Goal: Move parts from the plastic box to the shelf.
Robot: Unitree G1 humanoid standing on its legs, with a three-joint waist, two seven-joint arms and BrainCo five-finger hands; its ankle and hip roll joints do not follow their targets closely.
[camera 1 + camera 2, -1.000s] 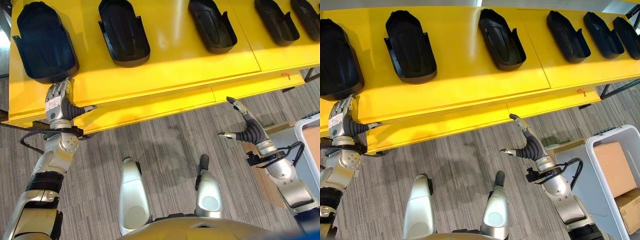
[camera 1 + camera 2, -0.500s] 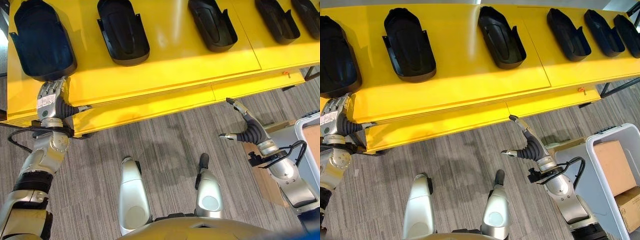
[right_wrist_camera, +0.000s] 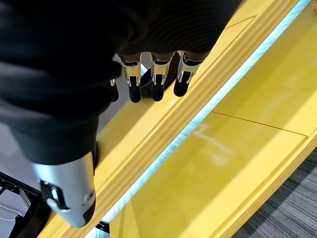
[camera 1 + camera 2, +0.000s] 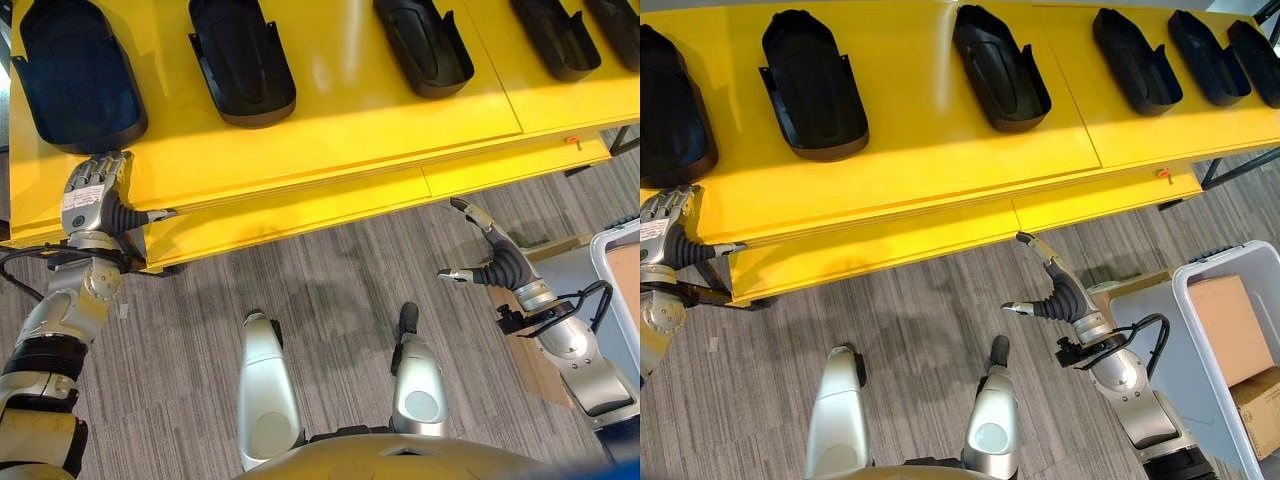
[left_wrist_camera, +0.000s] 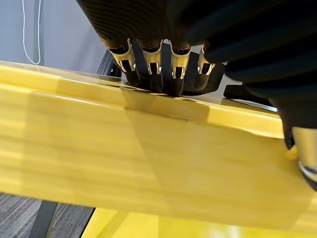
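On the yellow shelf we count a row of black parts, each lying apart from the next. At its front edge our left hand rests with straight fingers, holding nothing, just beside the end part. Our right hand hangs spread and empty above the floor, near the plastic box of cartons.
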